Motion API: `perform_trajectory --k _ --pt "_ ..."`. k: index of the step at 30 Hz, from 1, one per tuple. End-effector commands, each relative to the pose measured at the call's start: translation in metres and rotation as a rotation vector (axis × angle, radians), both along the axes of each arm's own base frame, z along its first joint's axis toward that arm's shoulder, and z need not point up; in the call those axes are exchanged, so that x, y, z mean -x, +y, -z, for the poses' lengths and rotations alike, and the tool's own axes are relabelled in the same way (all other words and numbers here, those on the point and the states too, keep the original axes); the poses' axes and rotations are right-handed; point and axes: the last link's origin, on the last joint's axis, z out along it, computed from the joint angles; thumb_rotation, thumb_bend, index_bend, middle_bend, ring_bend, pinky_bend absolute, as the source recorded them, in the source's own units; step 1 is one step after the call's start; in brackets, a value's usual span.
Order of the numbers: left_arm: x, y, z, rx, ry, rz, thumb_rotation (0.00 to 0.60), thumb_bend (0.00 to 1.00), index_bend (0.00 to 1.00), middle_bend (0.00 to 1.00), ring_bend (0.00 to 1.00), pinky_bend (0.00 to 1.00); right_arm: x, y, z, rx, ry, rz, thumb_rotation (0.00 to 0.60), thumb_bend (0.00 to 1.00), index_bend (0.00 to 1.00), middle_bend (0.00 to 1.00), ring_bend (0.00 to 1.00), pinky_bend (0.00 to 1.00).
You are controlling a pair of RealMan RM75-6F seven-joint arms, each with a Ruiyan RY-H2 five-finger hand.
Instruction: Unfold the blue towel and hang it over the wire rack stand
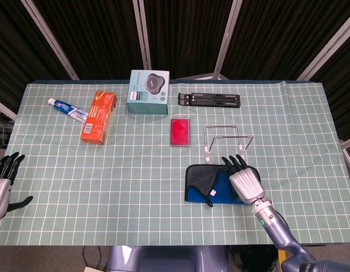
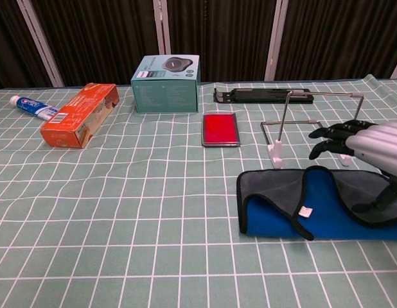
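Observation:
The blue towel point(image 1: 216, 188) point(image 2: 295, 206) lies folded on the table, its grey lining turned up at the left end and a small white tag showing. Just behind it stands the wire rack stand point(image 1: 227, 139) point(image 2: 314, 122), bare. My right hand point(image 1: 244, 179) point(image 2: 369, 142) hovers over the towel's right end, fingers apart and pointing toward the rack, holding nothing. My left hand point(image 1: 1, 180) is at the left edge of the head view, off the table, fingers spread and empty.
A red flat case point(image 1: 180, 132) lies left of the rack. Behind it are a teal box point(image 1: 148, 92) and a black folding stand point(image 1: 209, 100). An orange carton point(image 1: 98, 117) and a toothpaste tube point(image 1: 67, 109) lie at the far left.

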Motion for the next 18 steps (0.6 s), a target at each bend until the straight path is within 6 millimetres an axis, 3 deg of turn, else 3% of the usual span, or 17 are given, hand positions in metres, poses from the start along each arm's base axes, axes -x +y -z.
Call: perform_trajectory --k 1,5,9,18 --pt "-0.001 -0.001 0.000 0.001 -0.001 0.004 0.600 0.00 0.00 0.00 0.00 0.00 -0.003 0.012 -0.002 -0.042 -0.010 -0.041 0.600 0.09 0.24 0.01 0.00 0.00" --pt "-0.003 -0.001 0.001 0.002 -0.001 0.011 0.600 0.00 0.00 0.00 0.00 0.00 -0.019 0.015 0.005 -0.059 -0.026 -0.130 0.600 0.11 0.27 0.01 0.00 0.00" --pt "0.000 0.000 0.000 -0.001 0.001 0.001 0.600 0.00 0.00 0.00 0.00 0.00 -0.038 0.009 0.031 -0.086 -0.016 -0.171 0.600 0.12 0.27 0.01 0.00 0.00" --pt "0.008 0.004 -0.002 -0.006 0.003 -0.030 0.600 0.00 0.00 0.00 0.00 0.00 -0.050 0.001 0.057 -0.096 0.005 -0.198 0.600 0.13 0.28 0.01 0.00 0.00"
